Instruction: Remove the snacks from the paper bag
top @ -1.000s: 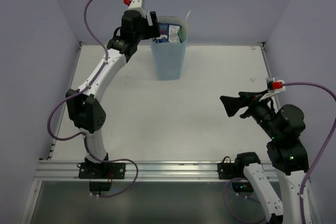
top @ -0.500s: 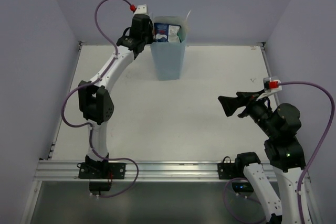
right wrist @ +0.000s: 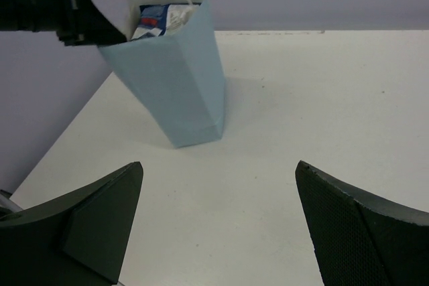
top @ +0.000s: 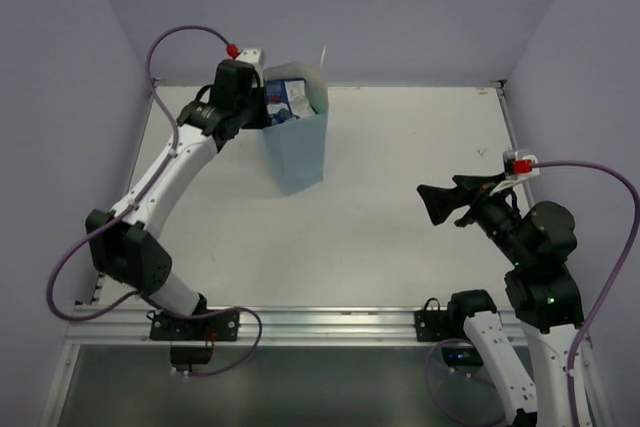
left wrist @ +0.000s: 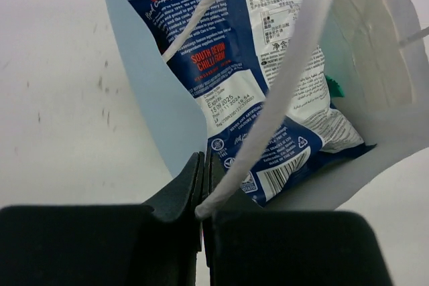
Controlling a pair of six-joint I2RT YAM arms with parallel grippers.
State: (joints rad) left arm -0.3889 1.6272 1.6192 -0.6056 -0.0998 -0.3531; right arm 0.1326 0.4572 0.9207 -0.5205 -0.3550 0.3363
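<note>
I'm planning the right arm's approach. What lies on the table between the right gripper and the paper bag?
Nothing. Only bare white table lies between the open right gripper and the paper bag. The right wrist view shows this most clearly.

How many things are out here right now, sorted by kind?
Grippers: 2 (left gripper, right gripper)
Paper bag: 1
Blue-white packet: 1
Green packet, only a sliver showing: 1
Total: 5; more may be hidden inside the bag.

Tilted light-blue paper bag [top: 297, 152] holds blue-white packet [left wrist: 248, 78].
</note>
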